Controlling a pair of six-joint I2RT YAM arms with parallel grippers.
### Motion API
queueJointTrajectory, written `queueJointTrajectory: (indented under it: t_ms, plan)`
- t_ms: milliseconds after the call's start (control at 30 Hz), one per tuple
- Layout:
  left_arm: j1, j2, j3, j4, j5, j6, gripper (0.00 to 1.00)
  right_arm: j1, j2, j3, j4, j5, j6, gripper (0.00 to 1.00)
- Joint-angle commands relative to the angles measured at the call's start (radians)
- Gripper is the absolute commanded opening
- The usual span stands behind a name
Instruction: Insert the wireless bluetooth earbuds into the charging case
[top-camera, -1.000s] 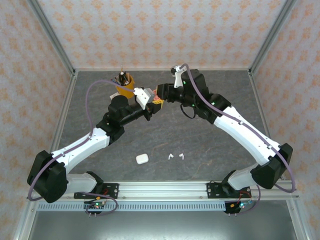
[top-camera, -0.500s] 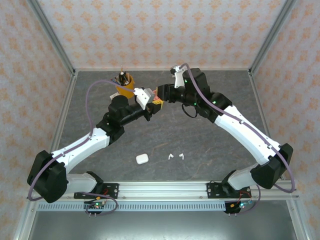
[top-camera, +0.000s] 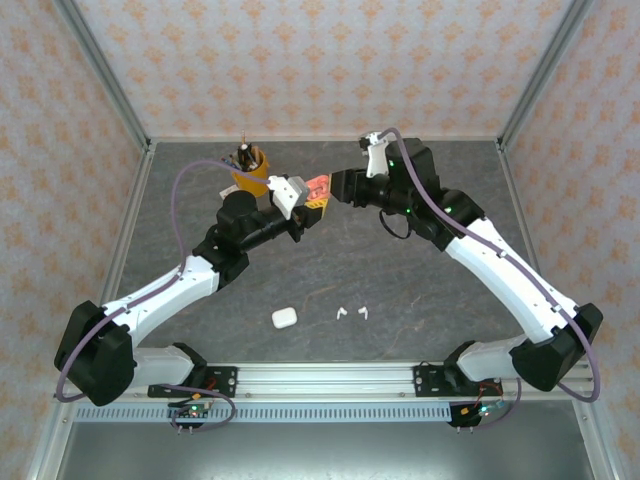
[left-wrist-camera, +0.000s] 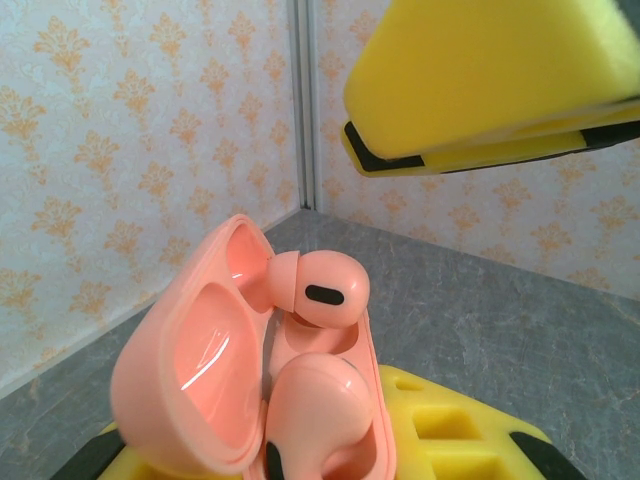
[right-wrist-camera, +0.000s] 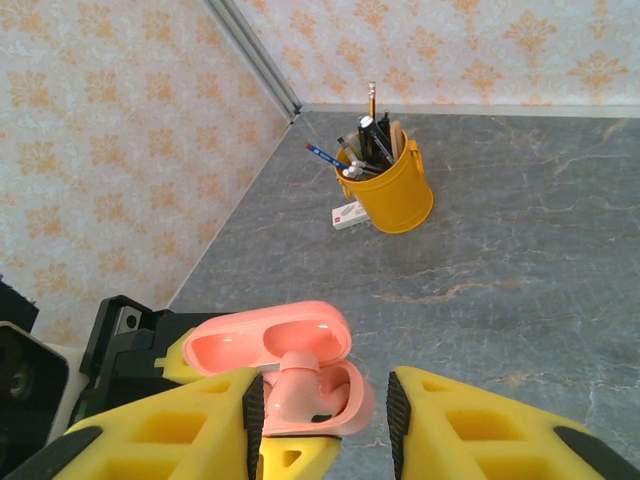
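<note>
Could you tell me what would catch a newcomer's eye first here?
The open salmon-pink charging case, two pink earbuds inside, gripped aloft by the left end effector over the far middle of the table, with the right end effector open facing it. Then the white case and two white earbuds lying near the front edge.

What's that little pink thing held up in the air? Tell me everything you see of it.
The pink case is a small rounded shell of glossy salmon plastic, its hinged lid swung open. Two matching earbuds sit in it, one standing higher than the other. The left pincer holds it by its base, tilted, above the grey table, yellow padded fingers against it.
</note>
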Motion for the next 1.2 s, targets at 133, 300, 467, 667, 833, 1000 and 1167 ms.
queueJointTrajectory:
  t_ms: [133, 300, 467, 667, 833, 1000, 1167]
  plan:
    - [-0.009, -0.025, 0.027, 0.040, 0.018, 0.007, 0.00, -0.001, 0.038, 0.038, 0.040, -0.085, 0.036, 0.39]
    - [-0.009, -0.024, 0.027, 0.041, 0.016, 0.007, 0.00, 0.000, 0.075, 0.066, 0.038, -0.127, 0.038, 0.39]
    - [-0.009, -0.022, 0.026, 0.044, 0.016, 0.007, 0.00, 0.000, 0.095, 0.082, 0.026, -0.170, 0.030, 0.39]
    - [-0.009, -0.016, 0.028, 0.044, 0.018, 0.008, 0.00, 0.000, 0.074, 0.064, 0.014, -0.185, 0.010, 0.39]
    - [-0.009, -0.012, 0.029, 0.050, 0.019, 0.004, 0.00, -0.001, 0.051, 0.045, 0.006, -0.195, -0.004, 0.39]
    - [-0.009, -0.008, 0.032, 0.049, 0.023, -0.003, 0.00, -0.002, 0.038, 0.035, 0.009, -0.121, -0.001, 0.39]
    - [-0.010, -0.011, 0.032, 0.047, 0.023, -0.004, 0.00, -0.004, 0.025, 0.048, 0.021, -0.093, 0.006, 0.39]
